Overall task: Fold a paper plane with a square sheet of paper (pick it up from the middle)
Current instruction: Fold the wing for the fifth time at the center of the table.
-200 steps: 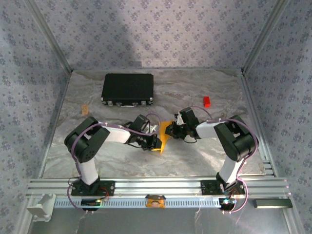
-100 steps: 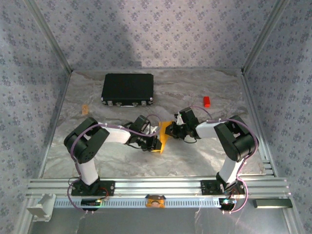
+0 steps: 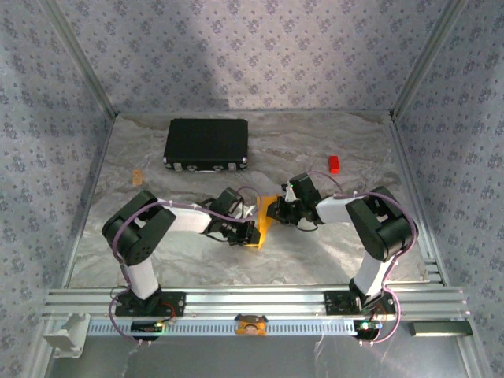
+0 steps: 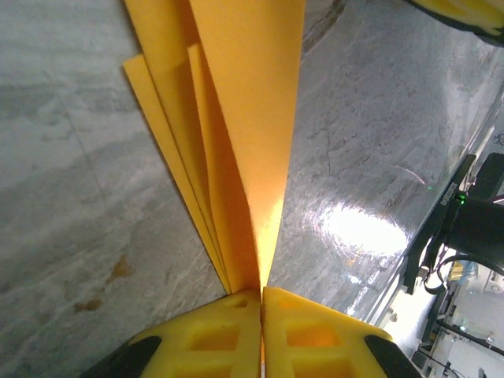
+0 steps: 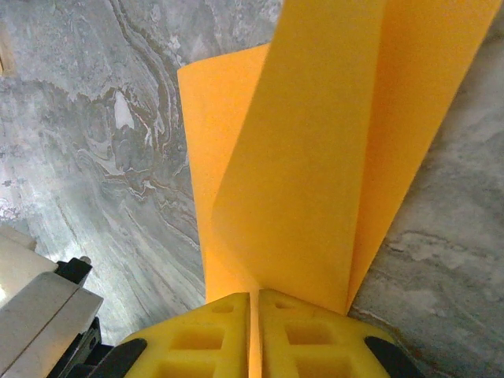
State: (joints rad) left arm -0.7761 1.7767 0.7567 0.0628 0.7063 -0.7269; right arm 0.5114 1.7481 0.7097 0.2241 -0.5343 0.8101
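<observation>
paper was pinched at both ends, down at the surface between the two arms in the middle of the work area. its long axis ran on a slant in the top view, near-left to far-right. the left gripper had the near end and the right gripper the far end, so neither arm was nearer; each already touched it. in the left wrist view the left gripper was clamped tight on the paper, with several folded layers fanning away from the pads along one crease. in the right wrist view the right gripper was likewise closed on the paper, two broad flaps opening away from the pinch. so the fold line lay straight ahead of both grippers, and i'd judge the coming move turned on keeping that line taut between them. against a second ago, little had changed: the left arm had eased back slightly toward its base, and the orange shape looked a bit slimmer from above.
</observation>
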